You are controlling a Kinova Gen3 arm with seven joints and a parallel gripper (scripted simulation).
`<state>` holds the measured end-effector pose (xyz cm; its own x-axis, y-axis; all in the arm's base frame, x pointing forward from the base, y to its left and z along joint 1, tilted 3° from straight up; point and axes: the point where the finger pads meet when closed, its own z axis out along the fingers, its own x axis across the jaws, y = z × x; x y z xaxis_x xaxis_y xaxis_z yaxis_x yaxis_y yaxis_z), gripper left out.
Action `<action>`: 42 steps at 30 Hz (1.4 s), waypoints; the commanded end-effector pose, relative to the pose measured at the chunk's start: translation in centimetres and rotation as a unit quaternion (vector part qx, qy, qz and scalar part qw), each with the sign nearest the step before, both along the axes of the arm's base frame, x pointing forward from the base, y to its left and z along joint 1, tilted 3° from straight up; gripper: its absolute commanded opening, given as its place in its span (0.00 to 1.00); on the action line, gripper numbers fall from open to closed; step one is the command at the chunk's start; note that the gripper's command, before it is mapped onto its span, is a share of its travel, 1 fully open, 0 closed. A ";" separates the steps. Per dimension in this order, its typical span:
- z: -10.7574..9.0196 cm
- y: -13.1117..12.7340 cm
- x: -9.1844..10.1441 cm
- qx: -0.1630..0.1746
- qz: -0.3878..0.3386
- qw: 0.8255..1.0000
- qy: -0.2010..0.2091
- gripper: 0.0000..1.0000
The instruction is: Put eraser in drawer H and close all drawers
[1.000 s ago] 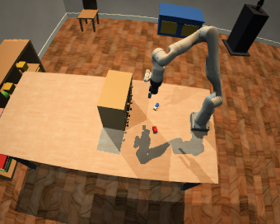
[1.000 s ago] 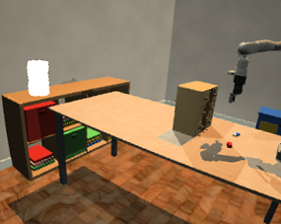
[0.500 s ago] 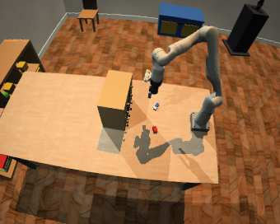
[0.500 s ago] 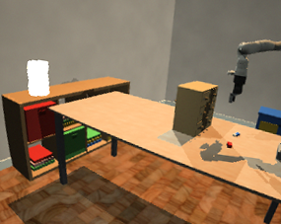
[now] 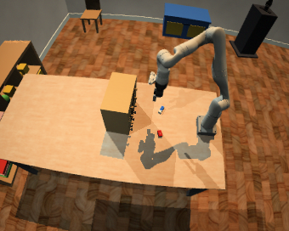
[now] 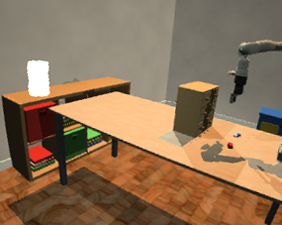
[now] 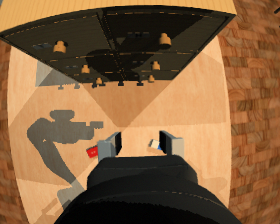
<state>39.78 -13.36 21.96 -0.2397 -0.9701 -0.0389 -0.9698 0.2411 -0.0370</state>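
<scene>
The wooden chest (image 5: 115, 121) (image 6: 188, 110) (image 7: 117, 35) stands upright on the table, its knobbed front toward the arm's base. The wrist view shows two columns of drawers in shade; none looks pulled out, and I cannot read the letters, so I cannot tell which is H. The small white and blue block (image 5: 161, 109) (image 6: 237, 135) (image 7: 154, 144), which looks like the eraser, lies on the table before the chest. My gripper (image 5: 155, 98) (image 6: 232, 98) (image 7: 140, 139) is open and empty, high above the table in front of the chest. It points down.
A small red block (image 5: 160, 133) (image 6: 230, 146) (image 7: 92, 152) lies on the table (image 5: 64, 123) (image 6: 116, 113), to the left of the eraser in the wrist view. The chest's knobs stick out toward the gripper's side. The arm's shadow falls near the red block.
</scene>
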 end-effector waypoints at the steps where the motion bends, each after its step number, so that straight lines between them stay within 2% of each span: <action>1: 0.1 0.0 0.0 0.000 0.000 1.000 -0.001 1.00; 18: 0.0 0.6 0.2 0.000 0.000 1.000 -0.001 1.00; 24: -0.5 4.2 1.1 0.000 0.000 1.000 -0.001 1.00; 26: -0.5 4.2 1.1 0.000 0.000 1.000 -0.001 1.00; 36: -1.5 12.3 3.3 0.000 0.000 1.000 -0.001 1.00; 42: -1.8 14.2 3.8 0.000 0.000 1.000 -0.001 1.00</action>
